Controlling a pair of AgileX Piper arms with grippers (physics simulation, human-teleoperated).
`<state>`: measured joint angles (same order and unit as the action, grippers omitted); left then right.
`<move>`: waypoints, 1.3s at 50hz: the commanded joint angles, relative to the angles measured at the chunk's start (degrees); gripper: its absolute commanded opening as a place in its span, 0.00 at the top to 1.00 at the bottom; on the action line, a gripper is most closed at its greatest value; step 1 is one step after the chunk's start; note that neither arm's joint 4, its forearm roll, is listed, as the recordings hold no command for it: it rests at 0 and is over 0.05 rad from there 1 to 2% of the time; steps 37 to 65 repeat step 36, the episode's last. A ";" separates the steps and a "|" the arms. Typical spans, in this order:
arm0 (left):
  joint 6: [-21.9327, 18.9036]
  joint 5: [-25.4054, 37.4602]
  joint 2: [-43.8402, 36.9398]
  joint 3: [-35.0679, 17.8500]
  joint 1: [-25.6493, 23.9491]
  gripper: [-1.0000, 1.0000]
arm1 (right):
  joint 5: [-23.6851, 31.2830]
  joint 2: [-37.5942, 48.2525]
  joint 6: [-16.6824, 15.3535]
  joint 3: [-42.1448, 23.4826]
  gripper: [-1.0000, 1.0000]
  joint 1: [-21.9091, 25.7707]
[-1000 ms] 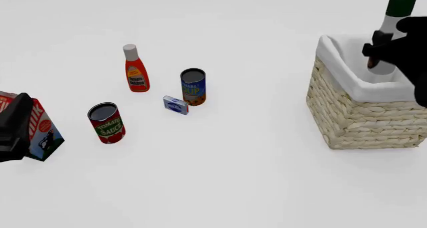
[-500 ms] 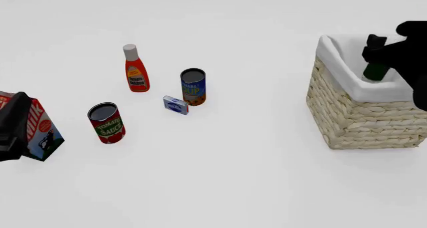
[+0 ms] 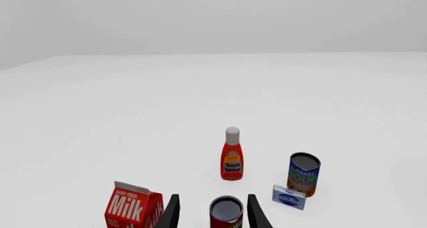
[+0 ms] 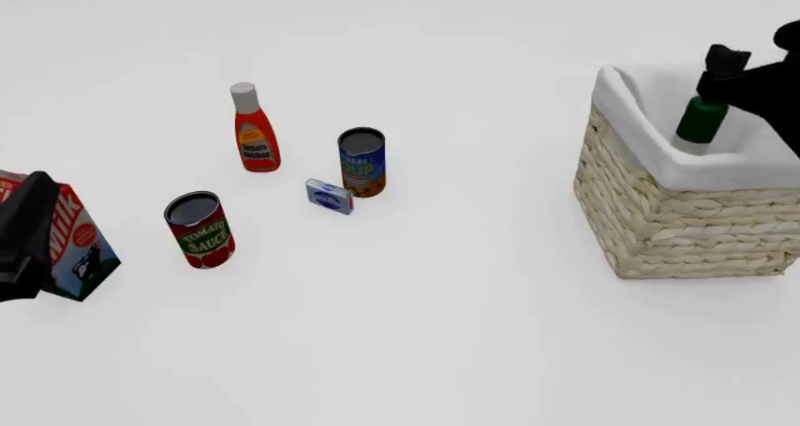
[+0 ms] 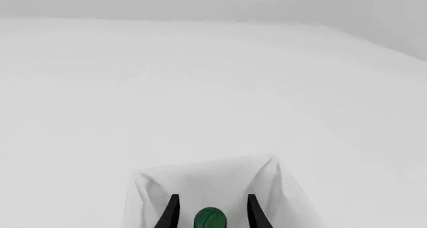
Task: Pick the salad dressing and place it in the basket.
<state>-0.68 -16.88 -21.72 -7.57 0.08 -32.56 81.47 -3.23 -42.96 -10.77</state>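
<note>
The salad dressing stands inside the basket (image 4: 675,225) at the right of the front view, and only its dark green cap (image 4: 702,120) shows above the white cloth lining. My right gripper (image 4: 721,81) hangs open just above and behind the cap, apart from it. In the right wrist view the cap (image 5: 210,219) sits low between the two spread fingers of the right gripper (image 5: 211,202), with the lining (image 5: 200,183) around it. My left gripper (image 4: 32,201) is open at the far left edge, over the milk carton.
A red ketchup bottle (image 4: 254,128), a soup can (image 4: 362,162), a small blue box (image 4: 329,197), a tomato sauce can (image 4: 200,229) and a milk carton (image 4: 78,248) stand on the left half. The left gripper (image 3: 213,199) faces the sauce can (image 3: 226,213).
The bottle dropped from the right gripper's hold down into the basket. The right gripper has opened and risen, so the cap now stands free below it. The left arm stayed put.
</note>
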 commanded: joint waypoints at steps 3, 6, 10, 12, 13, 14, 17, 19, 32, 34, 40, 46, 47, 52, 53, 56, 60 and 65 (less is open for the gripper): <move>0.03 -0.76 -0.48 0.49 -0.08 0.00 | 5.24 -18.19 -0.41 8.27 0.00 1.15; 0.09 -0.48 -0.29 0.37 -0.11 0.00 | 6.86 -22.17 -0.37 10.08 0.00 1.50; 0.11 0.09 0.02 0.14 -0.19 0.00 | 9.24 -28.33 -0.58 13.33 0.00 1.81; -0.03 -0.03 0.05 0.28 -0.27 0.00 | 10.27 -31.37 -0.99 15.15 0.00 2.14; -0.04 -0.27 -0.05 0.44 -0.30 0.00 | 10.77 -33.15 -1.03 16.28 0.00 2.13; -0.02 -0.03 0.14 0.37 -0.32 0.00 | 11.17 -34.24 -0.97 16.98 0.00 2.15; -0.03 0.77 0.80 0.15 -0.46 0.00 | 12.51 -38.35 -0.79 19.50 0.00 2.57; -0.03 1.10 1.12 0.09 -0.51 0.00 | 12.84 -39.48 -1.12 20.25 0.00 2.78; -0.42 5.03 4.59 -0.85 -0.74 0.00 | 18.93 -59.07 -4.49 30.61 0.00 4.26; -0.43 4.83 4.71 -0.60 -0.70 0.00 | 20.73 -63.04 -3.81 32.39 0.00 4.57; -0.42 5.21 5.10 -0.70 -0.69 0.00 | 22.18 -66.27 -3.20 33.82 0.00 4.57; -0.42 5.21 5.10 -0.70 -0.69 0.00 | 22.18 -66.27 -3.20 33.82 0.00 4.57; -0.42 5.21 5.10 -0.70 -0.69 0.00 | 22.18 -66.27 -3.20 33.82 0.00 4.57; -0.42 5.21 5.10 -0.70 -0.69 0.00 | 22.18 -66.27 -3.20 33.82 0.00 4.57; -0.42 5.21 5.10 -0.70 -0.69 0.00 | 22.18 -66.27 -3.20 33.82 0.00 4.57; -0.42 5.21 5.10 -0.70 -0.69 0.00 | 22.18 -66.27 -3.20 33.82 0.00 4.57; -0.42 5.21 5.10 -0.70 -0.69 0.00 | 22.18 -66.27 -3.20 33.82 0.00 4.57; -0.42 5.21 5.10 -0.70 -0.69 0.00 | 22.18 -66.27 -3.20 33.82 0.00 4.57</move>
